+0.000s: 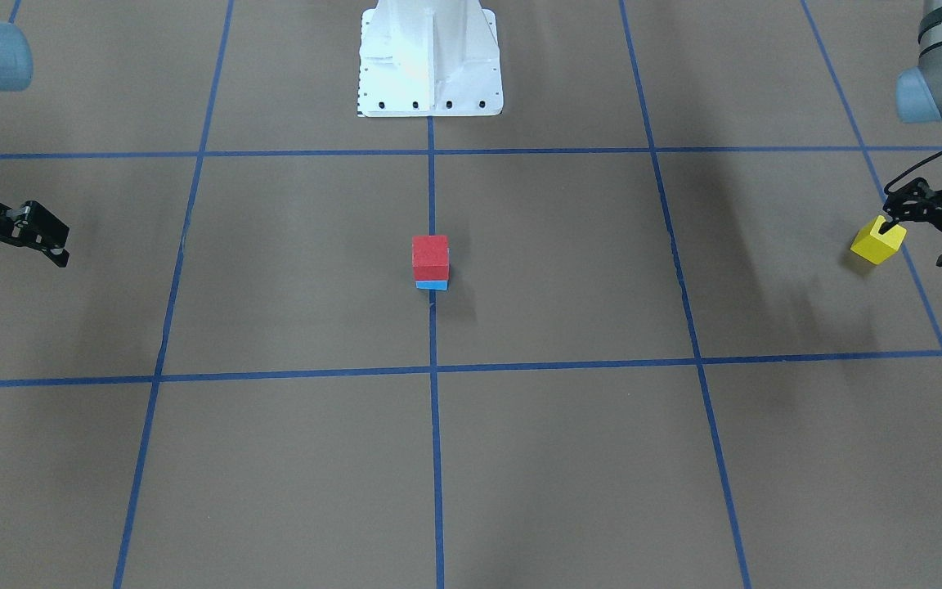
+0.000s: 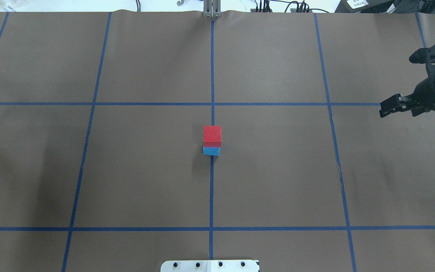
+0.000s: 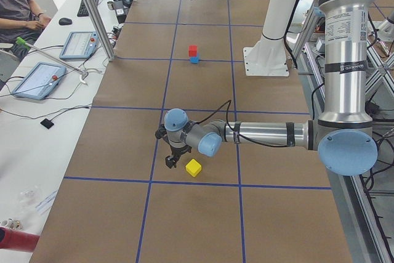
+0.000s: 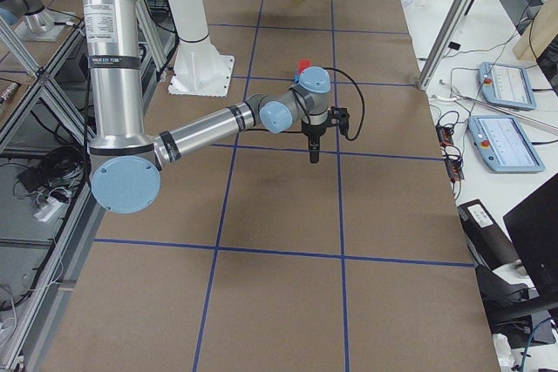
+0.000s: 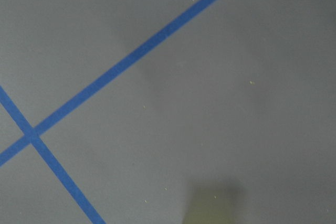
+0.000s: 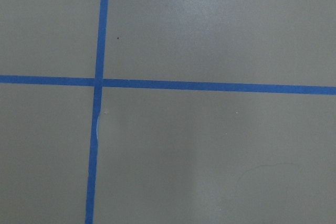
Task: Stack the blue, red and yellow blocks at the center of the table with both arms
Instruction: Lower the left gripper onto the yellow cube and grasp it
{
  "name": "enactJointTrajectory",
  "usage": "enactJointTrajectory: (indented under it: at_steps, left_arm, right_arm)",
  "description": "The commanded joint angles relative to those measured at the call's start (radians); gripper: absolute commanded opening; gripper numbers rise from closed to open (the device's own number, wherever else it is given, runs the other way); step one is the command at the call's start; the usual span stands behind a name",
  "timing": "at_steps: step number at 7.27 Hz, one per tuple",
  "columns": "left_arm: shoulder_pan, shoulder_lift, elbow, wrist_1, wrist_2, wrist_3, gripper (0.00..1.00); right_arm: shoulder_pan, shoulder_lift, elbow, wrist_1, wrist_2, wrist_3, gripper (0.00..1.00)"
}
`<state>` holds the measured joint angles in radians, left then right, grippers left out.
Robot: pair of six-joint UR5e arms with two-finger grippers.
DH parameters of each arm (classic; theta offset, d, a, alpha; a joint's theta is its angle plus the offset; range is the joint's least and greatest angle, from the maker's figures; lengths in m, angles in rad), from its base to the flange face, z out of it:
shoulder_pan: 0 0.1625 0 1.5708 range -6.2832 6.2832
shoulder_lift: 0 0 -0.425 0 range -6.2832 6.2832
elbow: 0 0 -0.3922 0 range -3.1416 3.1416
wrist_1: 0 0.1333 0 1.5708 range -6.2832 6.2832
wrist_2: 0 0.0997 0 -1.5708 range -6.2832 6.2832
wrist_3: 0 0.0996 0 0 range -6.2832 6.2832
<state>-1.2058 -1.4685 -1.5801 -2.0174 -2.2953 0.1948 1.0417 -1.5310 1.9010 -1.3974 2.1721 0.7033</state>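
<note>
The red block (image 1: pixel 430 256) sits on the blue block (image 1: pixel 432 285) at the centre of the table (image 1: pixel 275 458). The two-high stack rests on the blue tape line (image 1: pixel 436 458) that runs from the robot's edge to the operators' edge. From the front-facing camera only a sliver of blue shows beneath the red.

The yellow block (image 1: pixel 876 241) lies alone near the table's end on the robot's left, well apart from the stack and turned askew to the tape grid. Just beside it hangs the left pincer (image 1: pixel 921 237), jaws apart. One fingertip overlaps the cube's top in the front-facing view, but whether it touches cannot be told. The left arm (image 3: pixel 265 133) stretches low over the table from the robot's edge, its forearm running level above the surface.

Near the opposite end, on the robot's right, the right pincer (image 2: pixel 400 85) hovers over the table with its jaws spread wide, carried by the right arm (image 4: pixel 209 128).

The white pedestal (image 1: pixel 430 57) stands at the middle of the robot's edge. Beyond the operators' edge, a person (image 3: pixel 18 1) sits by two tablets (image 3: pixel 38 80).
</note>
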Motion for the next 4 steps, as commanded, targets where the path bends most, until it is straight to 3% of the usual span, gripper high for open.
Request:
enactJointTrajectory:
  at_steps: [1,4]
  left_arm:
    - [0.009,0.028,-0.003,-0.001,0.005,0.003,1.00]
    - [0.040,0.031,0.008,-0.001,0.005,0.000,1.00]
  right_arm:
    - [0.000,0.002,0.001,0.001,0.000,0.002,1.00]
    - [0.000,0.005,0.010,0.001,0.000,0.007,1.00]
